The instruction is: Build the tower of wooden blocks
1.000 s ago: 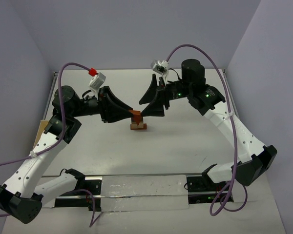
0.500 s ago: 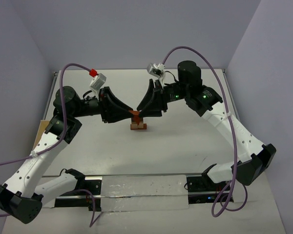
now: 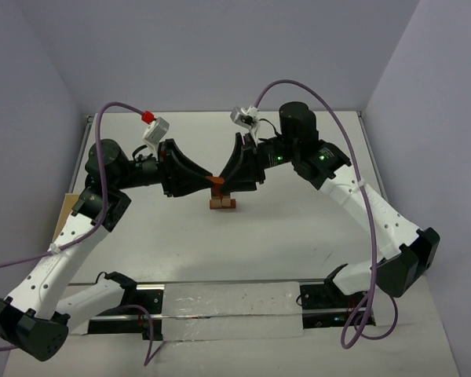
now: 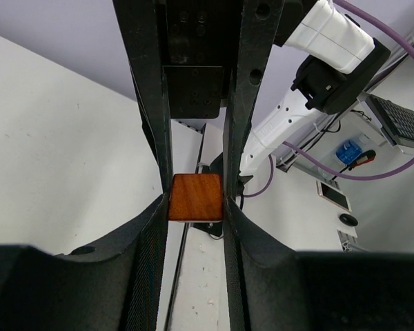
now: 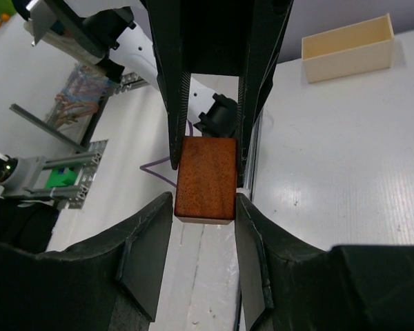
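Note:
A reddish-brown block (image 3: 217, 182) is held just above a small stack of tan and reddish blocks (image 3: 221, 203) at the table's middle. I cannot tell whether it touches the stack. My left gripper (image 3: 211, 183) comes from the left and is shut on the block; in the left wrist view the block (image 4: 196, 197) is pinched at my fingertips (image 4: 196, 207). My right gripper (image 3: 225, 184) comes from the right. In the right wrist view its jaws (image 5: 205, 207) closely flank the near end of the block (image 5: 205, 179) with thin gaps, so it is open.
A pale shallow wooden tray (image 3: 67, 210) lies at the table's left edge, partly under my left arm; it also shows in the right wrist view (image 5: 347, 47). A black rail (image 3: 220, 302) runs along the near edge between the arm bases.
My right gripper has moved left until its jaws reach around the block. The left gripper and the block have stayed in place.

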Controlling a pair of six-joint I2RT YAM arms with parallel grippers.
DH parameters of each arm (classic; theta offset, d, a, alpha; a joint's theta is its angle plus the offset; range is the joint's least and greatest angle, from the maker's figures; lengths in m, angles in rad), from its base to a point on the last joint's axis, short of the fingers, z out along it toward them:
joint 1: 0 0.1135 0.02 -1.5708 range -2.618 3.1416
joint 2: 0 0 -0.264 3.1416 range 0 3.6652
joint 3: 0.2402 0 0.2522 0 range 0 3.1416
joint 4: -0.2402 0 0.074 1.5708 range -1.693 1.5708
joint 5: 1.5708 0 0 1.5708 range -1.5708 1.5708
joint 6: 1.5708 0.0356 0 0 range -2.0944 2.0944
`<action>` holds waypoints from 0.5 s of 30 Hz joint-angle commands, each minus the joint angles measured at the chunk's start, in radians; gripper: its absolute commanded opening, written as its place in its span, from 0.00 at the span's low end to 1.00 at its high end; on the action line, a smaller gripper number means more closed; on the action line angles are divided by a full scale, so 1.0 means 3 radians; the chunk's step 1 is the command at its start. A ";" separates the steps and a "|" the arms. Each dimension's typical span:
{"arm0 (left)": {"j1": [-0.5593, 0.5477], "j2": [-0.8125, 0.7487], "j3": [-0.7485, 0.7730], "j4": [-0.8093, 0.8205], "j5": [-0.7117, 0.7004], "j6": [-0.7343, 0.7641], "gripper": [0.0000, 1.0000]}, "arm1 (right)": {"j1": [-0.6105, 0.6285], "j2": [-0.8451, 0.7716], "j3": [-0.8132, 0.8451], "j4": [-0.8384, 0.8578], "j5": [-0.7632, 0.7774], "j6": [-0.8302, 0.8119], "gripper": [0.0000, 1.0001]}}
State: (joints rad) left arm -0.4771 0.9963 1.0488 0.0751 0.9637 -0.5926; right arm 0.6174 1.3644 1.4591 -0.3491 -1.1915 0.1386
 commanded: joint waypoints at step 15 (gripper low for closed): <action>0.0144 -0.0222 -0.0372 0.0563 -0.0267 -0.0535 0.00 | -0.0028 0.0166 -0.0564 0.2765 -0.0134 0.2468 0.47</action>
State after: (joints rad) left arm -0.4407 0.9463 0.9521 0.1935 0.8919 -0.7239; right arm 0.6143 1.4229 1.2856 0.2720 -1.2187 0.7493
